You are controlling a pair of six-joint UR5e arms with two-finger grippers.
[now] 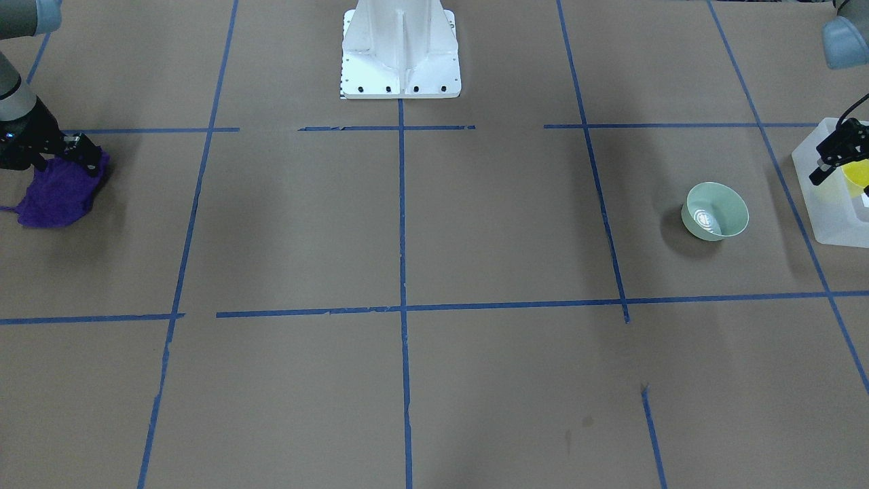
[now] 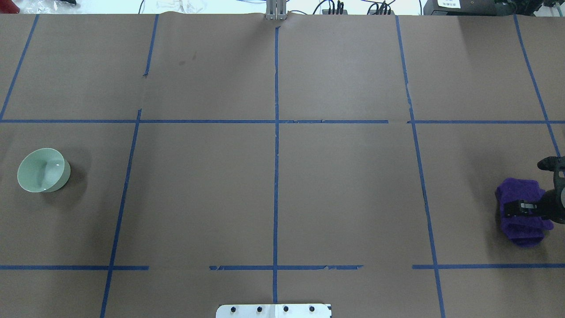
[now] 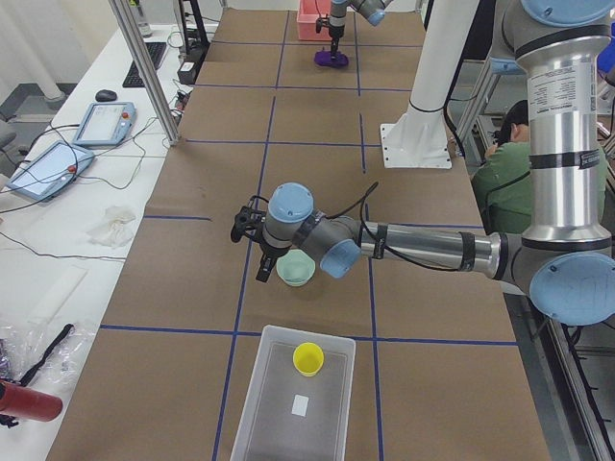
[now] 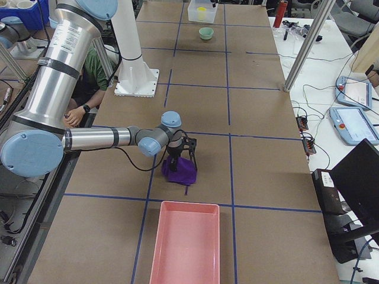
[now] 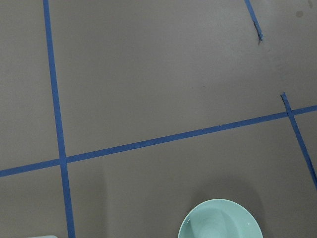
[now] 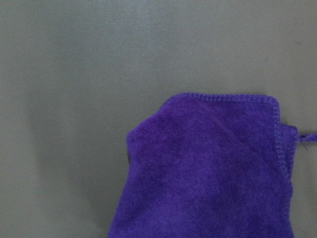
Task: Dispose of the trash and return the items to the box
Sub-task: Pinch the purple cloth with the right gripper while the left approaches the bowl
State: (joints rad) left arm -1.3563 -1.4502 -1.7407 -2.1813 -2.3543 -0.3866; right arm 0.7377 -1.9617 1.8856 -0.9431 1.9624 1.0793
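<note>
- Yellow tumbler (image 3: 308, 358) already sits in the frosted box (image 3: 274, 413), low in the left-side view. One item home!
- Mint bowl (image 1: 714, 212) stands on the surface (image 1: 475, 224) just beside the box, still to go.
- Left hand (image 1: 829, 163) hangs near the bowl, jaws apart, empty.
- Right hand (image 1: 80, 155) is down on the purple cloth (image 1: 54, 197) at far left; whether it grips, I cannot tell. Pink tray (image 4: 183, 242) waits near.
- Count: one tumbler, one bowl, one box, one cloth, one tray, two hands.

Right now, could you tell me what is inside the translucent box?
The yellow tumbler stands in the box, with a small white slip apart from it. The box's near end is out of frame.
</note>
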